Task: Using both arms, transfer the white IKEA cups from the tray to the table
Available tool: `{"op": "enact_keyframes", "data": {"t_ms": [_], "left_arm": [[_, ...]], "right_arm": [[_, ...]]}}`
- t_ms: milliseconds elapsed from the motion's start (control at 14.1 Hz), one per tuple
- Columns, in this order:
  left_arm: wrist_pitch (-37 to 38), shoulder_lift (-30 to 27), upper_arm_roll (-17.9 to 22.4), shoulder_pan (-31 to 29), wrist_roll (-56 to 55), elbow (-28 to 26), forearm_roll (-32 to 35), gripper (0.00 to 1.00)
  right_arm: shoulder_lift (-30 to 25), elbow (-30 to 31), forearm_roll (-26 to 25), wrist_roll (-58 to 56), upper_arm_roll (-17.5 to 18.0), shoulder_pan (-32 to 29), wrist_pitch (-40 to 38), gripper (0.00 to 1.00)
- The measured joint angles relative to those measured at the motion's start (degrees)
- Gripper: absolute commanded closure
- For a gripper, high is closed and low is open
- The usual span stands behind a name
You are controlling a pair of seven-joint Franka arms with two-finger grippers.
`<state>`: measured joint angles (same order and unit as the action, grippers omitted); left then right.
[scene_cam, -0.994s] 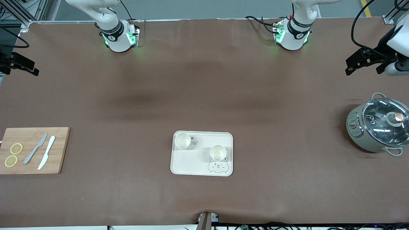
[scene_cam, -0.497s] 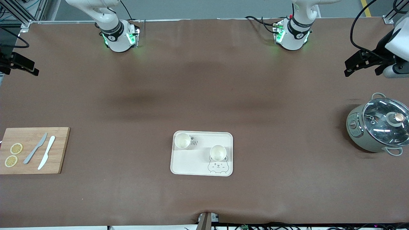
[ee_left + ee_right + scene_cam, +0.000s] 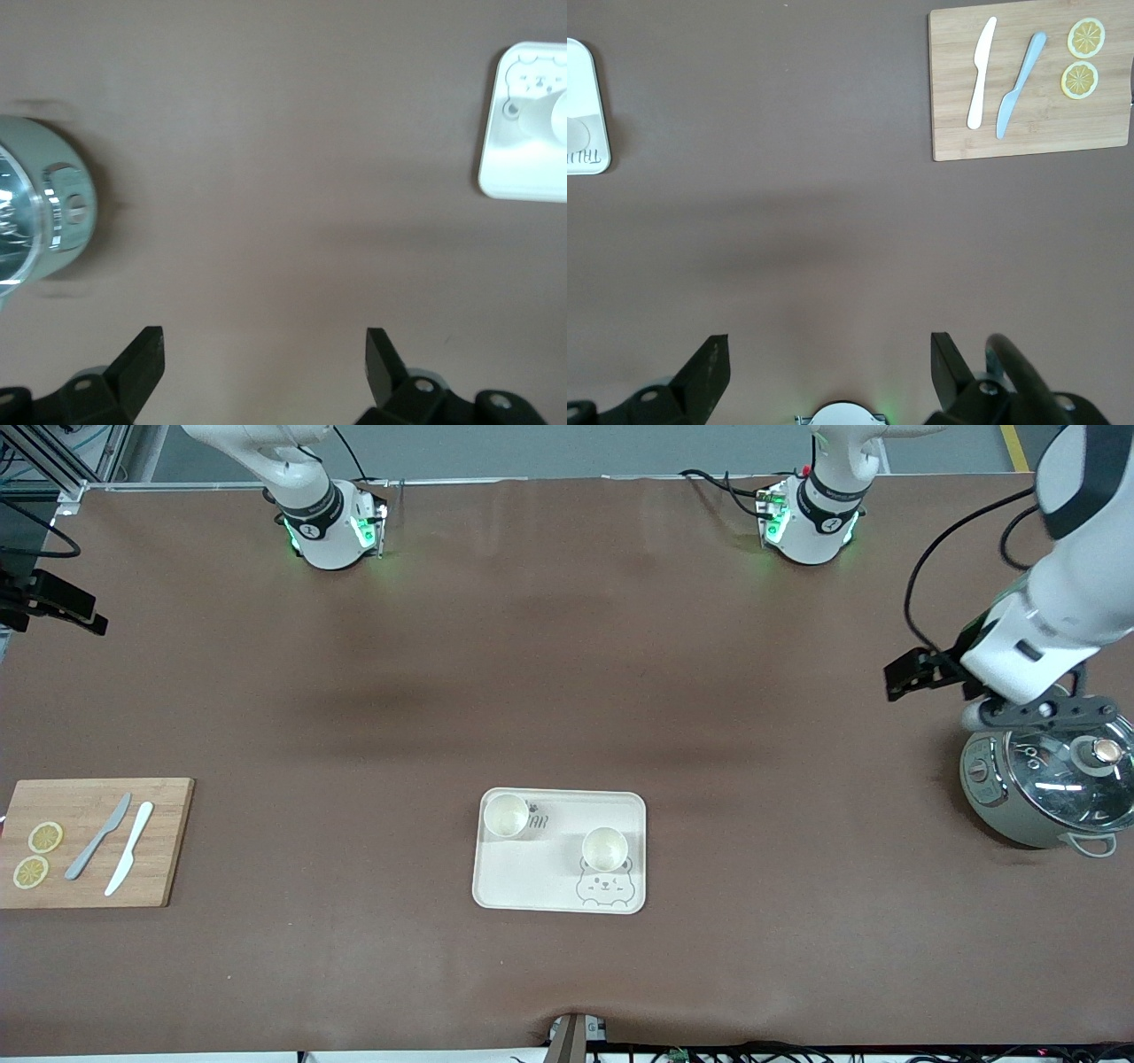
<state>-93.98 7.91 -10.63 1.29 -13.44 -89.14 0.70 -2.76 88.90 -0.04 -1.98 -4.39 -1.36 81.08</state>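
Two white cups stand on a tray; left hand and right hand hang over the desk, fingers apart, empty.

From the front view we look steeply down across the whole table toward both arm bases. Each wrist view looks straight down from high above the tabletop. The left wrist view shares the tray and cooker; the right shares the tray's edge and cutting board.
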Motion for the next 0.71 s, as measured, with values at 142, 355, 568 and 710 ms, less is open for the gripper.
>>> {"op": "enact_keyframes", "data": {"t_ms": [142,355,568,710], "left_arm": [[-3.89,3.44,-0.15,3.13,-4.7,-0.04,0.0,0.0],[-12.94,10.92,-0.26,8.33,-13.13,1.54,-0.01,0.0],[-20.65,21.47,-0.09,13.39,-22.79,7.13,0.01,0.0],[-26.28,26.58,0.22,15.69,-26.53,9.14,0.12,0.0]], "right_arm": [[0.0,-0.11,0.0,0.0,-0.02,-0.02,0.04,0.0],[0.06,-0.45,-0.03,0.0,-0.09,-0.23,0.17,0.0],[0.98,-1.36,-0.04,-0.01,-0.12,-0.47,0.25,0.0],[1.71,-1.71,-0.04,-0.01,-0.13,-0.51,0.28,0.0]]}}
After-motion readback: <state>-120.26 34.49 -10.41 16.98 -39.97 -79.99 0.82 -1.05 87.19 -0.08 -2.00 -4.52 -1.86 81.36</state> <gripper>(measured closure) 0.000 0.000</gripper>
